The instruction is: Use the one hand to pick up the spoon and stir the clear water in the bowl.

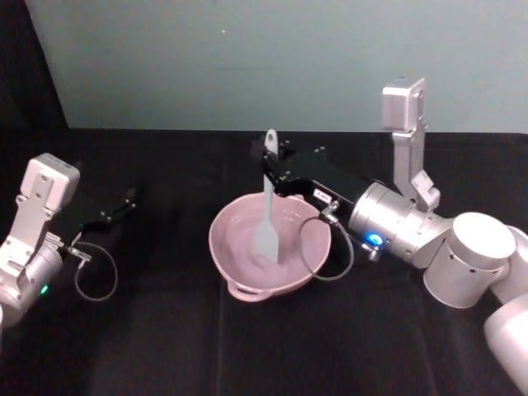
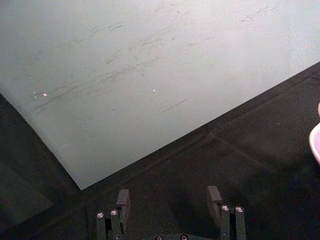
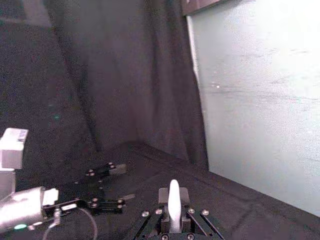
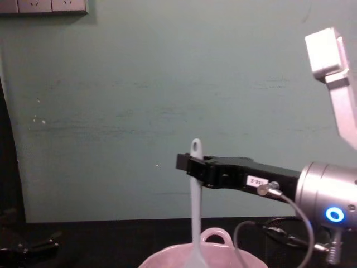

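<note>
Over the middle of the table (image 1: 165, 346), my right claw (image 1: 271, 172) is clenched on the spoon (image 1: 267, 224), gripping the handle high up, just under the small hole at its end; the spoon stands close to upright, its long axis running top to bottom, the hole end pointing up above my grip and the flat head pointing down into the bowl (image 1: 221, 256); so the bowl lies straight beneath the claw, not off to either side. The head sits toward the bowl's middle, where the water (image 1: 239, 247) hardly shows against the pink; I cannot tell how deep it dips. The stir, I judge, calls for circling the claw above the bowl with the spoon held upright, so the head sweeps inside the walls without knocking the rim. My left claw (image 1: 124, 202) is released and empty, low at the table's left side, well apart from the bowl; the right is the nearer arm.
</note>
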`<state>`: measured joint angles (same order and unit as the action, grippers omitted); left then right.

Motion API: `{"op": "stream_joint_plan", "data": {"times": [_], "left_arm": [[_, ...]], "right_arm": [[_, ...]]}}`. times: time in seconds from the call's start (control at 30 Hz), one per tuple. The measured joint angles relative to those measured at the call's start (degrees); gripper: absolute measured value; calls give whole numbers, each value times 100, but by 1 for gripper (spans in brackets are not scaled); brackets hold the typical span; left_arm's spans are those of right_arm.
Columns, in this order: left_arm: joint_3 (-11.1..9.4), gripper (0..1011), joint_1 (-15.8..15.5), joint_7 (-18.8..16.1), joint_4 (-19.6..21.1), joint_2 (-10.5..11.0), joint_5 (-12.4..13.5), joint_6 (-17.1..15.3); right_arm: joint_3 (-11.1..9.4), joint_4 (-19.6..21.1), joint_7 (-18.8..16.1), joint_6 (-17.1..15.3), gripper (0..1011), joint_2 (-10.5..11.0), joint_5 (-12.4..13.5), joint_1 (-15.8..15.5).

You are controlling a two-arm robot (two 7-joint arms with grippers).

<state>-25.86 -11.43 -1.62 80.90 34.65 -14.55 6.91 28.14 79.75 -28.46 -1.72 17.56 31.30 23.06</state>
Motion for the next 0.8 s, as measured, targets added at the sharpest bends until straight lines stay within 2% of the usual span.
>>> {"op": "stream_joint_plan", "data": {"times": [0.2, 0.43, 0.6, 0.8], "left_arm": [[0, 1011, 0, 0, 0, 0, 0, 0], [0, 1011, 0, 0, 0, 0, 0, 0], [0, 1011, 0, 0, 0, 0, 0, 0], [0, 1011, 0, 0, 0, 0, 0, 0]], "right_arm": [[131, -128, -70, 1, 114, -129, -10, 91], [251, -598, -120, 64, 114, -389, -62, 418], [215, -1009, -123, 131, 114, -536, -75, 673], [97, -1335, -120, 183, 114, -590, -64, 852]]}}
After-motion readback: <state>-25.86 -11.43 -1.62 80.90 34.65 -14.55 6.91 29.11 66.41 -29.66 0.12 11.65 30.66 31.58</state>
